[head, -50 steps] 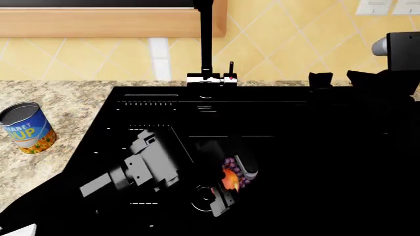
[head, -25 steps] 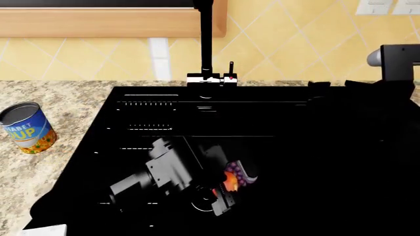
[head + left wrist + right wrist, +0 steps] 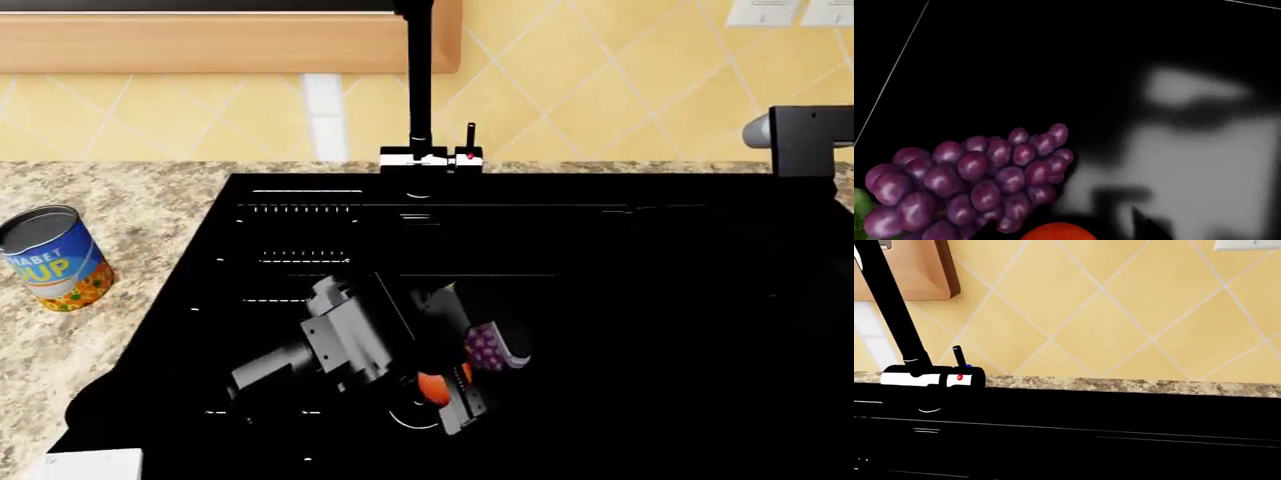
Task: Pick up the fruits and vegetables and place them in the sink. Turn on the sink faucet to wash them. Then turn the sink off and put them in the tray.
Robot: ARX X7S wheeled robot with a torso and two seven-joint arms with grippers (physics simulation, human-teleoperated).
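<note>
In the head view my left gripper (image 3: pixel 451 388) reaches down into the black sink (image 3: pixel 641 300), right at the orange-red fruit (image 3: pixel 433 384). The purple grape bunch (image 3: pixel 490 348) lies just beyond it. The left wrist view shows the grapes (image 3: pixel 967 182) close up on the basin floor and the fruit's top (image 3: pixel 1057 232) at the frame edge by the jaws. The dark fingers are lost against the basin. The faucet (image 3: pixel 419 90) stands at the back rim, its lever (image 3: pixel 958 357) upright. My right gripper is hidden; only a grey arm part (image 3: pixel 801 128) shows. A white part of my left arm peeks out.
A blue soup can (image 3: pixel 54 260) stands on the granite counter (image 3: pixel 120 200) left of the sink. A yellow tiled wall (image 3: pixel 1121 315) and a wooden window ledge (image 3: pixel 200 45) rise behind the faucet (image 3: pixel 894 300).
My left arm has pushed further right over the fruit, which now shows smaller and nearer the gripper. The grapes have shifted slightly right. The right arm now shows slightly lower.
</note>
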